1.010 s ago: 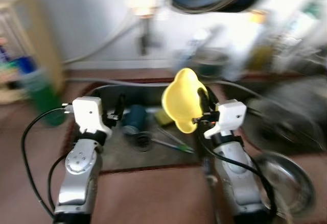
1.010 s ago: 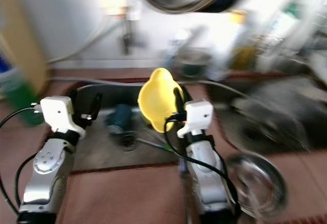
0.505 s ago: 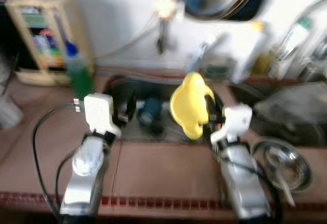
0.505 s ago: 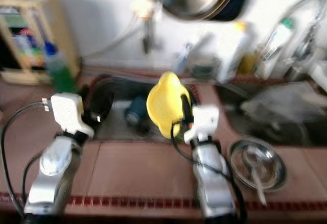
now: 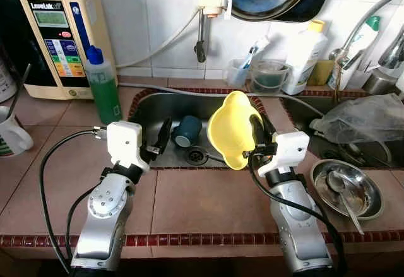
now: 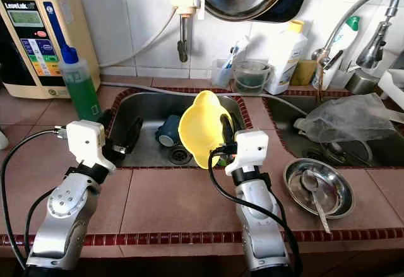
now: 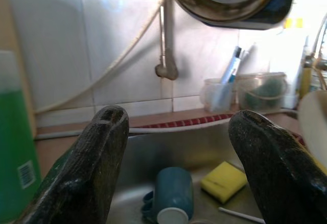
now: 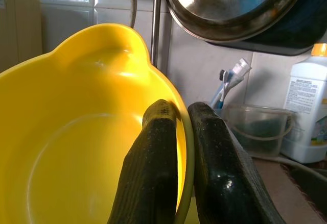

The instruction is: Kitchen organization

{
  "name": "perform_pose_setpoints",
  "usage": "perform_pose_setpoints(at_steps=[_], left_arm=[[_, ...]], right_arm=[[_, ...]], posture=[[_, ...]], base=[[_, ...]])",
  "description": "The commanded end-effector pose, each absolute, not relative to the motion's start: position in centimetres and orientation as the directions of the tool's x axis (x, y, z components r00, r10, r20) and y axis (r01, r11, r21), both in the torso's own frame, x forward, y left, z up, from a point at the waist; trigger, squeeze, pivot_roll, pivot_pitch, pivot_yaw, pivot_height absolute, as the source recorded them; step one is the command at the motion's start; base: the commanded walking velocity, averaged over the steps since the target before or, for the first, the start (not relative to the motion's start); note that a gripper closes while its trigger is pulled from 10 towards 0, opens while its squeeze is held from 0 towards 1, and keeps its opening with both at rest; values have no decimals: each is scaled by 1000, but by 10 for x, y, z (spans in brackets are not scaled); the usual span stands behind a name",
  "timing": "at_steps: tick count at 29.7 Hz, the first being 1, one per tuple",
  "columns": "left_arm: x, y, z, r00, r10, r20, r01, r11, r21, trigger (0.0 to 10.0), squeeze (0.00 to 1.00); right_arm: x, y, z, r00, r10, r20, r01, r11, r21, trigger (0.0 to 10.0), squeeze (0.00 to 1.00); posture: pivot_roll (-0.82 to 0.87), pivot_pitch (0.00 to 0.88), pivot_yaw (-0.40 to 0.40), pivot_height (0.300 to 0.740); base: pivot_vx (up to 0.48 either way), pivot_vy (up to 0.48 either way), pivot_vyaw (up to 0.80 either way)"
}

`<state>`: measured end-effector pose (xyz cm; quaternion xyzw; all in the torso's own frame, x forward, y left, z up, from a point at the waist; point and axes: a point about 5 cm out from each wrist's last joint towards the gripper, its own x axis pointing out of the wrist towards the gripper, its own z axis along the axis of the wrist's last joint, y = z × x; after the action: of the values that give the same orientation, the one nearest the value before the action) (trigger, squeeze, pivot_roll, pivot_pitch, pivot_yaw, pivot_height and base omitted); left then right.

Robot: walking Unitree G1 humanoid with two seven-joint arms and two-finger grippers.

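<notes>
My right gripper [image 5: 254, 127] is shut on the rim of a yellow plastic bowl [image 5: 232, 129], holding it tilted on edge above the right side of the steel sink [image 5: 151, 103]. In the right wrist view the two fingers [image 8: 156, 157] pinch the bowl's rim [image 8: 183, 132], one inside and one outside. My left gripper [image 5: 163, 134] stands open at the sink's front left edge with nothing between its fingers [image 7: 97, 152]. Down in the sink lie a dark blue mug [image 5: 187, 130] on its side and a yellow sponge [image 7: 223, 181].
A green soap bottle [image 5: 103, 88] and a water-filter unit [image 5: 57, 40] stand at the back left. A steel dish with a spoon [image 5: 346, 188] sits on the counter at the right. A second basin with a plastic bag [image 5: 360, 118], bottles and a tap [image 6: 369, 18] are behind it.
The camera has pulled back, and the picture has sharpened. Both arms have moved a little; the yellow bowl is still held in my right gripper.
</notes>
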<state>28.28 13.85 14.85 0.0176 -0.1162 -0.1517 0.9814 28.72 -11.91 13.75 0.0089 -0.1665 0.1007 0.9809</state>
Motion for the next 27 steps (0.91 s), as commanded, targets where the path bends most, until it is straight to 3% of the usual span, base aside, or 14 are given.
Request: perform_pose_setpoints(at_steps=[1, 12, 27], left_arm=[[281, 132, 154, 908, -346, 236, 333, 938, 91, 10000, 0], [255, 108, 151, 829, -518, 210, 502, 855, 129, 10000, 0], [223, 93, 159, 740, -648, 181, 627, 761, 164, 10000, 0]], right_arm=[[287, -123, 141, 924, 180, 337, -189, 982, -5, 10000, 0], [293, -136, 138, 936, 162, 312, -169, 986, -5, 10000, 0], [304, -139, 144, 948, 177, 263, -190, 981, 25, 10000, 0]], posture=[[-28, 20, -22, 740], [-26, 37, -14, 740], [-10, 86, -7, 740]], base=[[0, 0, 0], [0, 0, 0], [0, 0, 0]])
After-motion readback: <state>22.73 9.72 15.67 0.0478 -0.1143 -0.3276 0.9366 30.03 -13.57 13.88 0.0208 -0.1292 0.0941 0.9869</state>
